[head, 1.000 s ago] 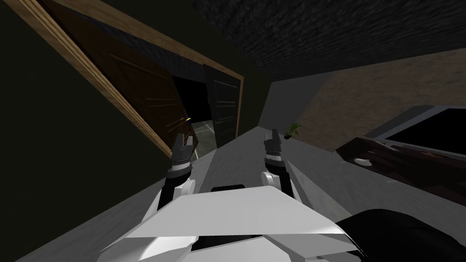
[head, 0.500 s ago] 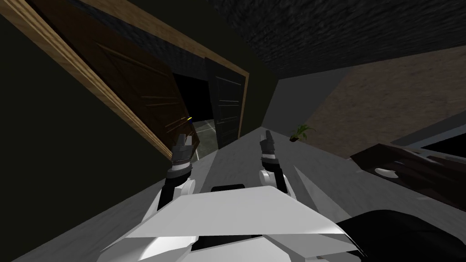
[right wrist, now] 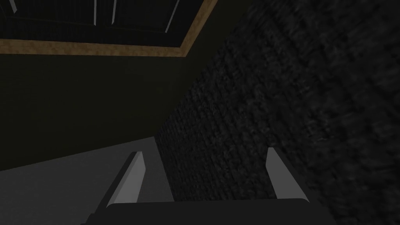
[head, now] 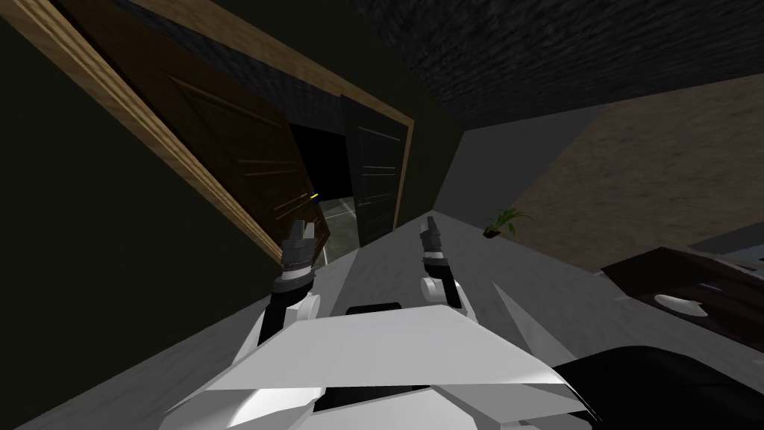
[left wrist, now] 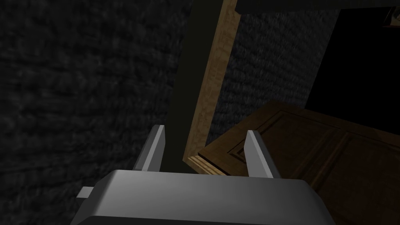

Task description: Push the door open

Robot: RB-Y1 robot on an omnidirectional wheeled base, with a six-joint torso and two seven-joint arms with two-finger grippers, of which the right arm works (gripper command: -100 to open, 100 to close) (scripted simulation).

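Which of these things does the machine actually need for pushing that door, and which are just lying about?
Job in hand:
- brown panelled wooden door, ajar
- light wooden door frame
- left end effector, open, still away from the door

Lying about:
- small green potted plant
- dark brown car
- white rounded object on it
- right end effector, open

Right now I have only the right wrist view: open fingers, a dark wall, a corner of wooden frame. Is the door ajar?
Observer: Yes. In the head view the brown door leaf stands ajar, with a black area in the gap.
Operator: Which arm is nearer it?
Observer: The left gripper, still short of the leaf.
Operator: Its fingers?
Observer: Open. The left wrist view shows the fingers apart, gripping nothing.
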